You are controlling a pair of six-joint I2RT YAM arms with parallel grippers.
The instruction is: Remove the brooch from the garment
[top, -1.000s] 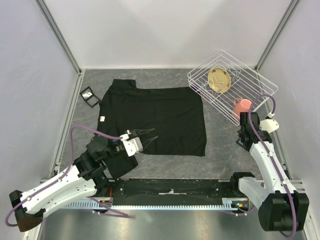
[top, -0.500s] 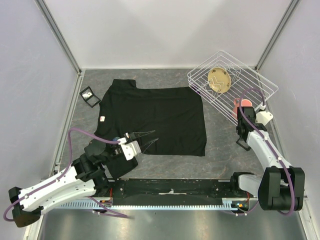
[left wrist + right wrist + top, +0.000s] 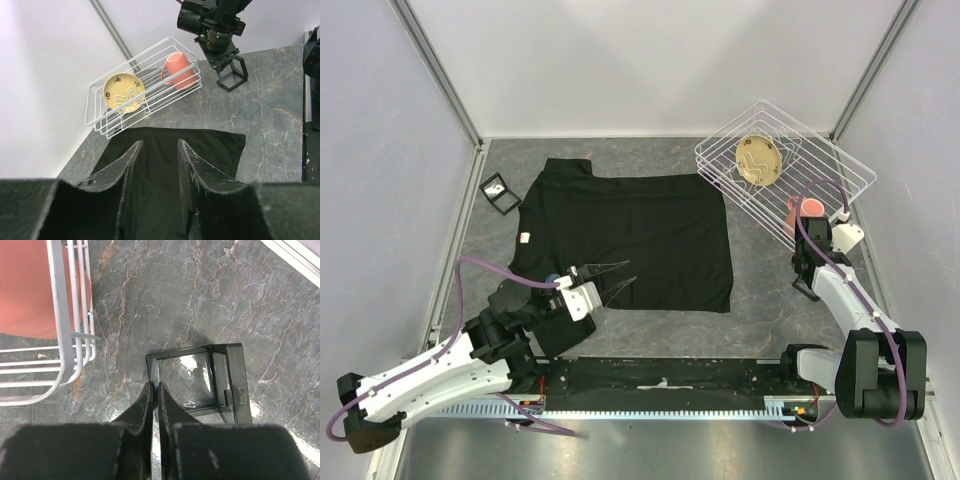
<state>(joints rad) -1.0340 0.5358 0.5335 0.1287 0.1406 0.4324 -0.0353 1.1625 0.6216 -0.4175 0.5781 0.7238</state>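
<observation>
Grey marbled bench, enclosed by plain white walls, carries all items. The garment, a black short-sleeved T-shirt, lies spread flat on the bench, left of centre, and serves as the reference for all positions below. A small pale item sits at the garment's left edge; the pictures do not show what it is. Just beyond the garment's far-left corner, apart from the fabric, lies an open black case. To the far right of the garment stands a tilted white wire rack holding a yellow plate on edge and a pink mug at the rack's near end. The left hand is positioned over the garment's near-left portion with its fingers spread apart and nothing between them; they are well clear of the fabric. The right hand is well to the right of the garment, just in front of the rack. Its fingers are pressed almost together, holding a thin grey item over a small black box with a clear panel, which rests on the bare bench. A tiny pale curl shows inside this box; it is too small to identify.
</observation>
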